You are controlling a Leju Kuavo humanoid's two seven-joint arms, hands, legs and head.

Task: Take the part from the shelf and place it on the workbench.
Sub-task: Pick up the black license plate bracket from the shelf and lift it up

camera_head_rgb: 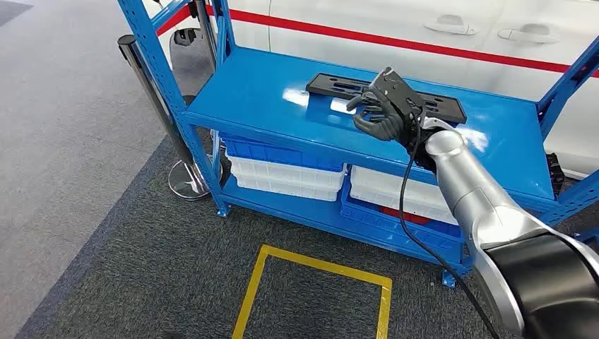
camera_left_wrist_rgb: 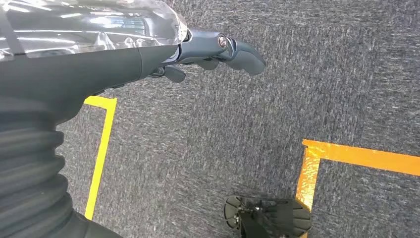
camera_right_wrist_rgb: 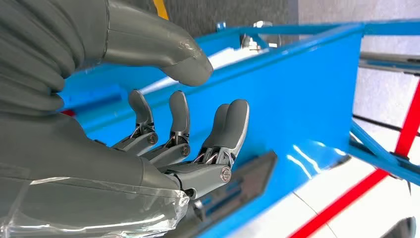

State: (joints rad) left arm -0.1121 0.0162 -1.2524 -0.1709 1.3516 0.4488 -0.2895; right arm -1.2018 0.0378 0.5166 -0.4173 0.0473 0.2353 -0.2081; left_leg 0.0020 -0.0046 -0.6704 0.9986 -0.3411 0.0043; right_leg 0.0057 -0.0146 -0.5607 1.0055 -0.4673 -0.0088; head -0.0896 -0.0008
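Observation:
The part (camera_head_rgb: 339, 85) is a flat black slotted plate lying on the top of the blue shelf (camera_head_rgb: 261, 99). My right hand (camera_head_rgb: 385, 104) hovers over its middle, fingers apart and half curled, holding nothing. In the right wrist view the right hand (camera_right_wrist_rgb: 188, 139) has its fingers spread with the thumb above, and the part (camera_right_wrist_rgb: 247, 178) lies just below the fingers, near their bases. My left hand (camera_left_wrist_rgb: 213, 52) hangs down over the grey carpet, holding nothing, fingers only loosely bent.
White and blue bins (camera_head_rgb: 282, 169) fill the lower shelf level. A white car with a red stripe (camera_head_rgb: 395, 42) stands behind the shelf. A metal stanchion post (camera_head_rgb: 152, 99) stands at the shelf's left corner. A yellow taped square (camera_head_rgb: 311, 296) marks the carpet.

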